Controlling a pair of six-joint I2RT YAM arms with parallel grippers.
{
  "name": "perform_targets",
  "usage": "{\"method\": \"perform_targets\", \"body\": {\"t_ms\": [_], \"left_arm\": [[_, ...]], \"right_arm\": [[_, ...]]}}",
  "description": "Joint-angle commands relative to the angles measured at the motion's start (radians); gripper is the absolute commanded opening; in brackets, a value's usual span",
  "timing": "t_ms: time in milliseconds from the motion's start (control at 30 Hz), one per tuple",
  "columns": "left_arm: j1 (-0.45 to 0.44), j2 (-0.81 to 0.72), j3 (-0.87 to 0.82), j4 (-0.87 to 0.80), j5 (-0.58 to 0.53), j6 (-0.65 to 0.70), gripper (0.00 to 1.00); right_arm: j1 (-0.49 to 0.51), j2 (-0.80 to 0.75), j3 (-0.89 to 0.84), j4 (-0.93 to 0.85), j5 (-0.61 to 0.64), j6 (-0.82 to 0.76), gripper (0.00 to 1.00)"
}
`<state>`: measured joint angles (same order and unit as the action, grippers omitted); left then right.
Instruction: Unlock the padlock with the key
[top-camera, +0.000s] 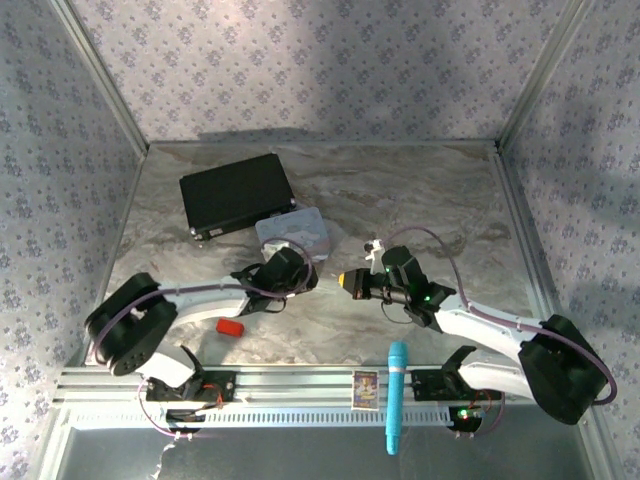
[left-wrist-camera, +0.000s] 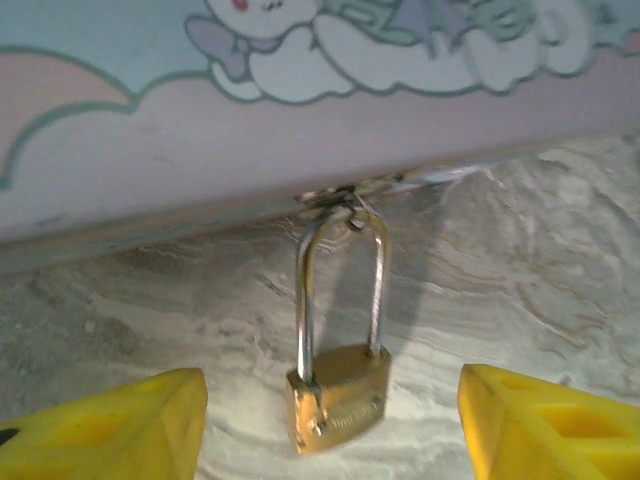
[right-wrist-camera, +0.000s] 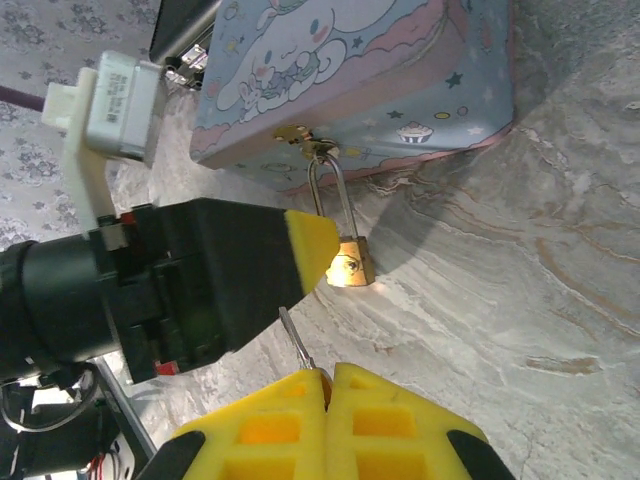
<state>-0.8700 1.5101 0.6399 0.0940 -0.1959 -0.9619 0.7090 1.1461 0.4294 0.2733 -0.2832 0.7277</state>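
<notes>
My right gripper is pinching the key w/ both pads pressed together. Only the thin blade is sticking out past the tips, pointing up toward the padlock. The blade tip is sitting near the lock body but apart from it, so nothing is going into the keyway yet.

My left gripper is standing wide, w/ its fingers one on each side of the padlock and touching neither side, as far as I can tell. I'm bracketing it, not gripping it.

The padlock is resting on the marbled tabletop just in front of the pastel tin, w/ its shackle running thru the tin's hasp. The brass body is pointing away from the tin, toward my two grippers. Both shackle legs are looking seated in the body, so I'm reading it as locked.

Progress, imo: key is in hand, lock is found, both grippers are sitting at it. What's left: steadying the body w/ the left, lining the blade up w/ the keyway, inserting, turning, popping the shackle. I'm judging this as halfway at most, w/ the fiddly part ahead. The body's end facing the right wrist cam is showing a round mark, prob. the keyway, but I can't tell for sure.
</notes>
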Motion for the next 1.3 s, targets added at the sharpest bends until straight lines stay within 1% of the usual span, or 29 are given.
{"method": "perform_targets", "body": {"t_ms": [0,67,200,233,267,300,400,467,667,800,867,933,1000,1133,1267], "left_arm": [[0.009,0.049,0.036,0.071,-0.049,0.022,0.62],[0.011,0.079,0.03,0.099,-0.059,0.012,0.58],[0.014,0.121,0.017,0.175,-0.019,-0.003,0.5],[0.014,0.128,0.021,0.171,-0.017,-0.01,0.46],[0.016,0.135,0.021,0.175,-0.011,-0.014,0.39],[0.014,0.14,0.017,0.181,-0.005,-0.023,0.33],[0.014,0.148,-0.001,0.215,0.015,-0.048,0.24],[0.013,0.15,-0.01,0.227,0.024,-0.059,0.2],[0.005,0.123,-0.037,0.229,0.005,-0.103,0.16],[-0.006,0.063,-0.073,0.254,-0.029,-0.152,0.14],[-0.011,0.037,-0.098,0.281,-0.044,-0.196,0.11],[-0.011,0.028,-0.132,0.36,-0.043,-0.246,0.1],[-0.013,0.036,-0.16,0.449,-0.03,-0.288,0.08],[-0.014,0.08,-0.211,0.622,-0.007,-0.39,0.04],[-0.024,0.122,-0.254,0.796,-0.019,-0.457,0.02]], "right_arm": [[-0.005,0.007,-0.002,-0.019,0.021,-0.023,0.0],[-0.007,0.007,-0.006,-0.016,0.023,-0.024,0.0],[-0.006,0.014,-0.017,0.001,0.022,-0.017,0.0],[-0.006,0.019,-0.018,0.006,0.021,-0.016,0.0],[-0.006,0.026,-0.022,0.014,0.018,-0.013,0.0],[-0.006,0.034,-0.025,0.025,0.016,-0.01,0.0],[-0.006,0.067,-0.034,0.064,0.011,0.005,0.0],[-0.009,0.089,-0.037,0.093,0.003,0.016,0.0],[-0.008,0.149,-0.033,0.157,-0.012,0.048,0.0],[-0.01,0.229,-0.023,0.24,-0.053,0.157,0.0],[-0.008,0.267,-0.022,0.312,-0.083,0.222,0.0],[-0.006,0.294,-0.018,0.354,-0.094,0.277,0.0],[-0.005,0.324,-0.001,0.351,-0.097,0.318,0.0],[0.007,0.368,0.012,0.379,-0.106,0.342,0.0],[0.008,0.409,-0.013,0.474,-0.127,0.402,0.0]]}}
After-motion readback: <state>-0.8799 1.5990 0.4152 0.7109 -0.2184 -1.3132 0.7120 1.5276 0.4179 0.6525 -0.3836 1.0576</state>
